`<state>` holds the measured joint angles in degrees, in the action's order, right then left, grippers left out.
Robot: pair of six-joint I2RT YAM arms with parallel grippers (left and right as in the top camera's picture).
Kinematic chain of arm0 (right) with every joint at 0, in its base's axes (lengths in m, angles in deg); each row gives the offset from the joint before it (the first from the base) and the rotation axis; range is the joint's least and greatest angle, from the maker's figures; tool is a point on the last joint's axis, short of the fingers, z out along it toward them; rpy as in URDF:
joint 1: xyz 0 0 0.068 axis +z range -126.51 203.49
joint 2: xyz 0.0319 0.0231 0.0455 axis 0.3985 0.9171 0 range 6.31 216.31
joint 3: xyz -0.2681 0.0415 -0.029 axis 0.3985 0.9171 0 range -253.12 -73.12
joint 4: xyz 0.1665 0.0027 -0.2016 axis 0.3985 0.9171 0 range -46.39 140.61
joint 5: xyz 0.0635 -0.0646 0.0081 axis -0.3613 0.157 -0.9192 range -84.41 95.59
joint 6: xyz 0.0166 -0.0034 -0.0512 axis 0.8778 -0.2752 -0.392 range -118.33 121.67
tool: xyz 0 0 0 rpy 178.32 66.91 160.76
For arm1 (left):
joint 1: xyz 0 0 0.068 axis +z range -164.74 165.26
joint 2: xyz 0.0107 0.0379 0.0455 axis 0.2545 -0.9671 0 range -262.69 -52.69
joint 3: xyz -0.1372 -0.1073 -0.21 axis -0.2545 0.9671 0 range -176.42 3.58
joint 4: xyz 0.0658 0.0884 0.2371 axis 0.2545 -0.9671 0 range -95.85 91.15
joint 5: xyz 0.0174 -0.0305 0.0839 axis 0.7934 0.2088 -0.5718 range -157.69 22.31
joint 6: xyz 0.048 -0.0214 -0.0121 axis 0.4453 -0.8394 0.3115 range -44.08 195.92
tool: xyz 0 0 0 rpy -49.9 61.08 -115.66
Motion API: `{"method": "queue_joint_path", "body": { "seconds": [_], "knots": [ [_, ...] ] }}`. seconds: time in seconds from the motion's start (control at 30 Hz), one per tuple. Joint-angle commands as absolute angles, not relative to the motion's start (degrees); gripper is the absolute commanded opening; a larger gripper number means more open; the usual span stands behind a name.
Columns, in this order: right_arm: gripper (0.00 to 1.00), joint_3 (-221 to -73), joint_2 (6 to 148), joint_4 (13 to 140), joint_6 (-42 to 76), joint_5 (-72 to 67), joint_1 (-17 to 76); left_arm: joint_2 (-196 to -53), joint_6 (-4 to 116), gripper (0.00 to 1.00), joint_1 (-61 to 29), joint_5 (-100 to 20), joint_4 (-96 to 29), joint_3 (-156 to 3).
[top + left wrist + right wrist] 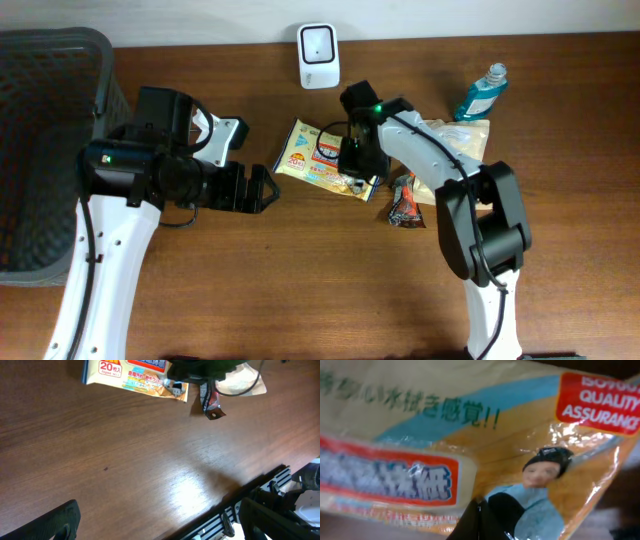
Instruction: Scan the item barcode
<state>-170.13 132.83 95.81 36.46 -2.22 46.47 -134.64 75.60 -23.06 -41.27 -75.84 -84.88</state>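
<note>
The right pincer (357,170) is closed together on the lower right edge of the wipes pack (315,155). The pack sits just above the middle of the overhead frame, right below the white scanner (318,55) at the top. I honestly can't tell from up there whether the pack is off the surface (300,290) or lying flat on it, and the wrist view is just blurry foil. The left pincer (265,190) is spread wide with nothing in it, just left of the pack.

What worries me is that it's a pinch on a thin, slick, floppy edge. Swing it up toward the scanner and the pack could droop, fold over its own barcode, or slide right out. I don't see a barcode on the printed face that's up, so I'd guess it needs a flip. A twist on an edge grip is exactly where it lets go.

The dark wrapper (404,203) and beige bag (462,135) lie just right of that pincer, partly under the arm, so a sloppy pull could drag them along. The blue bottle (482,93) at upper right could get knocked if the arm swings wide.

As for room, the strip between pack and scanner is bare wood, so it's a short path. The lower middle of the frame, between the arms, is open too. The basket (60,45) hogs the upper left, behind the left arm. The scanner sits close to the surface's top edge, so don't overshoot.
</note>
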Motion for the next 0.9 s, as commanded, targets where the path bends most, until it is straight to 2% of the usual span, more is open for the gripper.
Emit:
{"method": "queue_joint_path", "body": {
  "seconds": [0.0,0.17,0.6,0.87],
  "knots": [
    [0.04,-169.54,133.44,92.47,37.31,5.91,46.45,-134.43,75.27,0.99,-22.88,-40.53,-75.91,-85.45],
    [0.04,-169.54,133.44,86.02,30.40,6.96,46.32,-134.43,75.27,0.99,-22.88,-40.53,-75.91,-85.45],
    [0.04,-171.79,127.78,91.83,30.89,1.56,46.36,-134.43,75.27,0.99,-22.88,-40.55,-75.91,-85.45],
    [0.04,-171.75,128.07,78.87,30.80,1.76,46.40,-134.43,75.27,0.99,-22.88,-40.53,-75.91,-85.45]
  ]
}}
